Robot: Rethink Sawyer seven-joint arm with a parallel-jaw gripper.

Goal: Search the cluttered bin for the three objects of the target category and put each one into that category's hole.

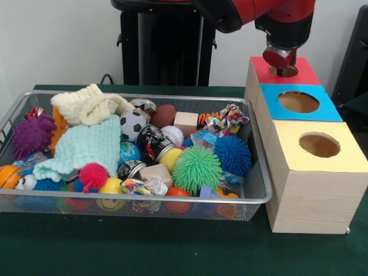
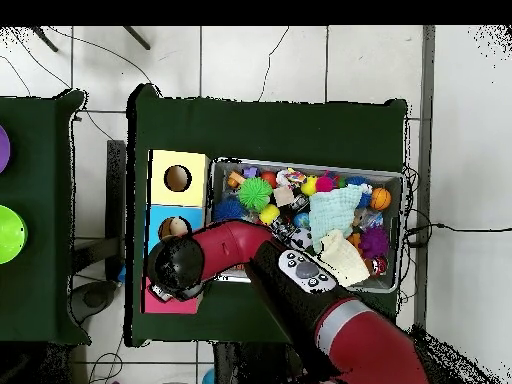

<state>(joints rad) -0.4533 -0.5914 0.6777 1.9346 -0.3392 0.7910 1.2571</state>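
Your gripper [image 1: 280, 68] hangs right over the red hole [image 1: 283, 71], probably for a drop, but you cannot tell whether it holds anything. A striped tiger [image 1: 204, 120] lies in the bin [image 1: 253, 198], near its far rim.

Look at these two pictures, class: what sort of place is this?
Probably a robotics lab or test room: a red robot arm over a green-covered table, a wire bin of toys, colour-coded sorting boxes, cables across a tiled floor.
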